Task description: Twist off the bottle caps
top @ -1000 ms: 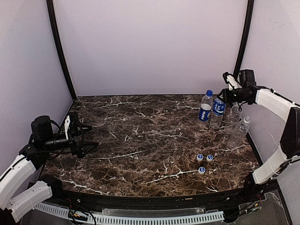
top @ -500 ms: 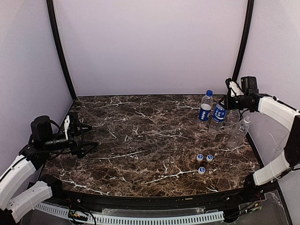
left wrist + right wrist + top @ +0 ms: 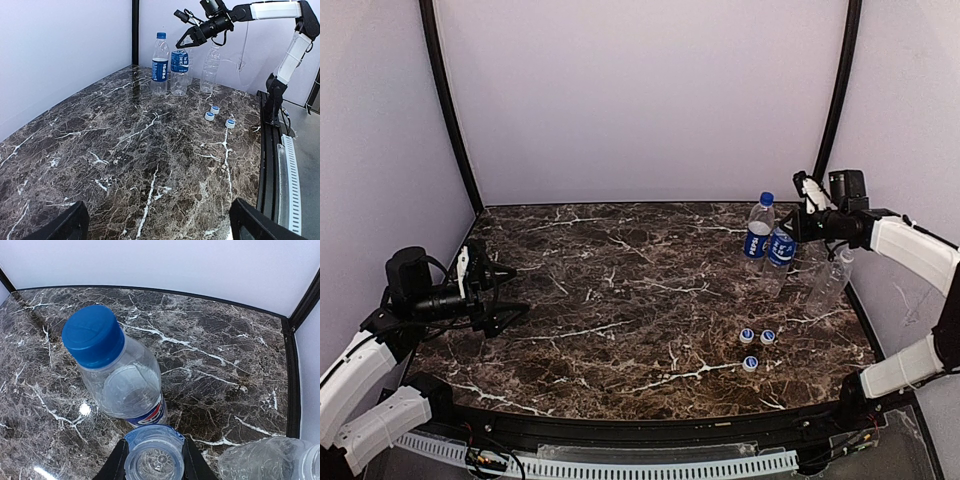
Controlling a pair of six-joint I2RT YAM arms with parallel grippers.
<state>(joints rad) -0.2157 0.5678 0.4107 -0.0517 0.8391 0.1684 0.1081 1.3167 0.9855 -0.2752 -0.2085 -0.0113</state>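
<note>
My right gripper [image 3: 794, 222] is shut on the open neck of a blue-labelled bottle [image 3: 779, 250], which has no cap. In the right wrist view its mouth [image 3: 154, 460] sits between the black fingers [image 3: 112, 465]. Close on its left stands a Pepsi-labelled bottle [image 3: 757, 232] with a blue cap [image 3: 93, 335] screwed on. A plain clear bottle [image 3: 829, 280] stands to the right. Three loose caps [image 3: 747, 336] lie on the marble nearer the front. My left gripper [image 3: 505, 295] hovers open over the table's left side, far from the bottles, holding nothing.
The marble table [image 3: 620, 290] is enclosed by white walls with black corner posts [image 3: 835, 100]. A black rail [image 3: 265, 150] runs along the front edge. The bottles crowd the back right corner near the wall.
My right gripper has dropped slightly and shifted left with the labelled bottle, closer to the Pepsi bottle. The left arm has not moved.
</note>
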